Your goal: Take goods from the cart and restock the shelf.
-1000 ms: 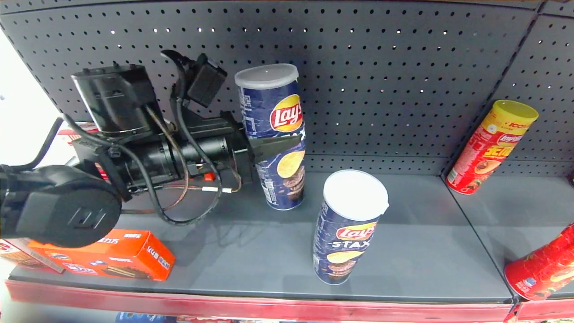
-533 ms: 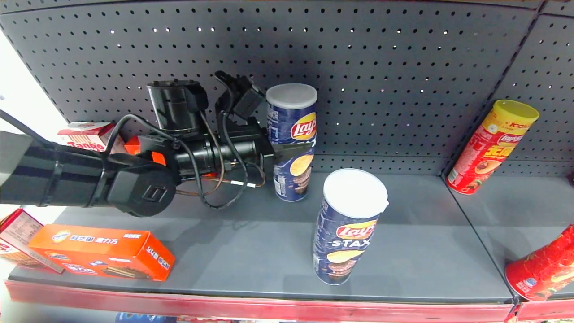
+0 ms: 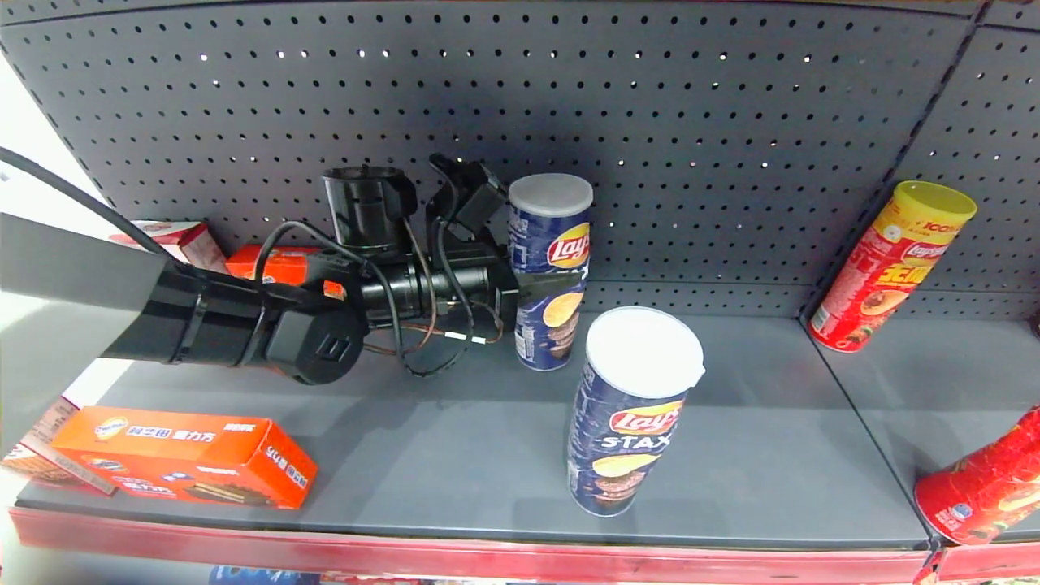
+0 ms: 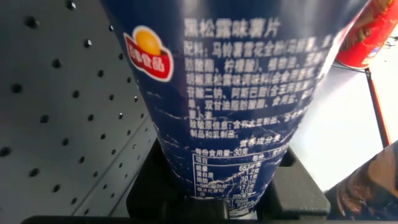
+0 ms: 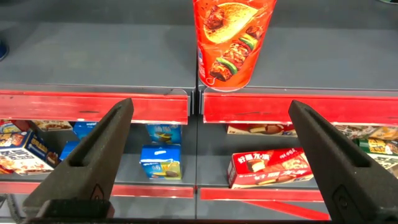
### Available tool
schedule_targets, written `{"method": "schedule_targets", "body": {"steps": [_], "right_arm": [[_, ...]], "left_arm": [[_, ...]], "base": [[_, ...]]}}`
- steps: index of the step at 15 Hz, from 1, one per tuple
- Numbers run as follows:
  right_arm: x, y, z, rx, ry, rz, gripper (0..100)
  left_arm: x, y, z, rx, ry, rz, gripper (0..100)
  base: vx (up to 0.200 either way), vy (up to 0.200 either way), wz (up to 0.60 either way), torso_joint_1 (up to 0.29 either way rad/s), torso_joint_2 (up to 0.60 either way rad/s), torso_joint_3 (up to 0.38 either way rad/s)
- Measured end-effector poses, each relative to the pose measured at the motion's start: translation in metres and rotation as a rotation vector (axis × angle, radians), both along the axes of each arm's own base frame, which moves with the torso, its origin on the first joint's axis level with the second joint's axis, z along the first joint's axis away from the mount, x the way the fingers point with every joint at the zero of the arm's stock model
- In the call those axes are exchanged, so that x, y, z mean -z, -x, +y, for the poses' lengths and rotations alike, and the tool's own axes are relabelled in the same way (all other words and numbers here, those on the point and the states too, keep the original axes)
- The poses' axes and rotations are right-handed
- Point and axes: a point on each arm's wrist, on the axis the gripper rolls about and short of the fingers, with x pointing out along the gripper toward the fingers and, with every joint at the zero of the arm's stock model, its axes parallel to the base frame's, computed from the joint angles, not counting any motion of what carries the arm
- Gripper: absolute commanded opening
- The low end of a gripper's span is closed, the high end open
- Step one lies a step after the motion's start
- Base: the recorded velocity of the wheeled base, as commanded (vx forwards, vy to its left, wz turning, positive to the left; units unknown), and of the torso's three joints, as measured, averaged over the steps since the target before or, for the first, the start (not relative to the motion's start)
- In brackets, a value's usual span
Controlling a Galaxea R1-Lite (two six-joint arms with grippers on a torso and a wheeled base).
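Left pincer [image 3: 546, 281], gripping a can [image 3: 551, 231] behind the front can [image 3: 630, 406], should seat it flat before releasing.

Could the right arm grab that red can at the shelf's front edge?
Probably yes: the right gripper is open, and the red can stands straight ahead of it with nothing between them.
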Motion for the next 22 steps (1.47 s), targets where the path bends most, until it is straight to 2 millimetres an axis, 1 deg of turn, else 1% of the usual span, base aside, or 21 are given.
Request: {"method": "schedule_targets", "body": {"steps": [4,11,14,15,19,22], "right_arm": [[0.0,0.0,0.0,0.0,0.0,0.0,100],[0.0,0.0,0.0,0.0,0.0,0.0,100],[0.0,0.0,0.0,0.0,0.0,0.0,100],[0.0,0.0,0.0,0.0,-0.001,0.0,100],[0.0,0.0,0.0,0.0,0.0,0.0,100],[0.0,0.0,0.0,0.0,0.0,0.0,100]], "left_arm": [[0.004,-0.008,-0.01,0.016,0.004,-0.004,0],[0.022,-0.013,-0.022,0.036,-0.01,0.025,0],[0.026,-0.015,-0.028,0.044,-0.011,0.023,0],[0.028,-0.016,-0.029,0.046,-0.013,0.024,100],[0.032,-0.015,-0.029,0.037,-0.022,0.042,100],[0.027,-0.009,-0.023,-0.024,-0.029,0.048,100]], "base": [[0.0,0.0,0.0,0.0,0.0,0.0],[0.0,0.0,0.0,0.0,0.0,0.0],[0.0,0.0,0.0,0.0,0.0,0.0],[0.0,0.0,0.0,0.0,0.0,0.0],[0.0,0.0,0.0,0.0,0.0,0.0],[0.0,0.0,0.0,0.0,0.0,0.0]]}}
